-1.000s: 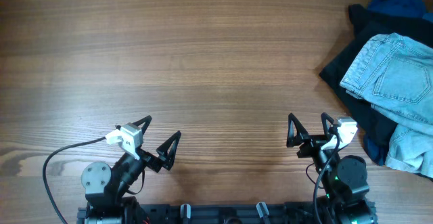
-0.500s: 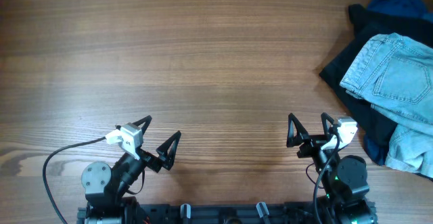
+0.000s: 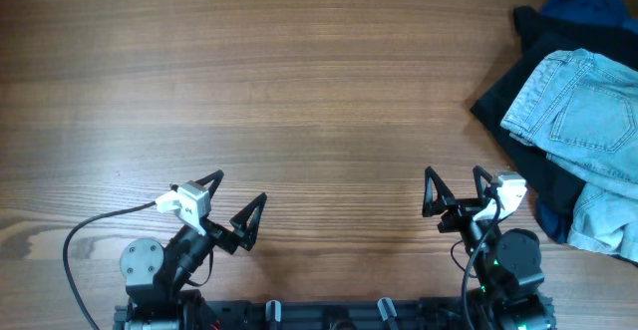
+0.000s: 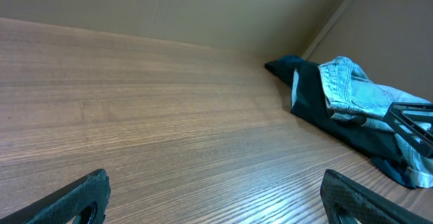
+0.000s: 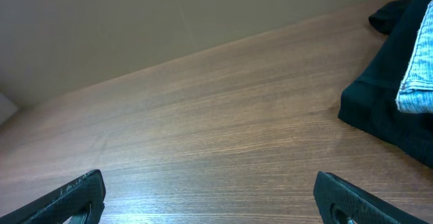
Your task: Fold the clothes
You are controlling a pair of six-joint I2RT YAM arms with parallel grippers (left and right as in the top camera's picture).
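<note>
The light-blue denim clothes [image 3: 583,121] lie crumpled on a black garment [image 3: 508,91] at the table's right edge, a stitched pocket facing up. They also show in the left wrist view [image 4: 352,88] and at the right edge of the right wrist view [image 5: 416,82]. My left gripper [image 3: 237,202] is open and empty near the front edge at the left. My right gripper [image 3: 454,182] is open and empty near the front edge, left of the clothes and apart from them.
A dark blue garment [image 3: 588,1] lies behind the pile at the far right corner. A black cable [image 3: 95,230] loops by the left arm's base. The wooden table [image 3: 299,101] stretches wide between the arms and its far edge.
</note>
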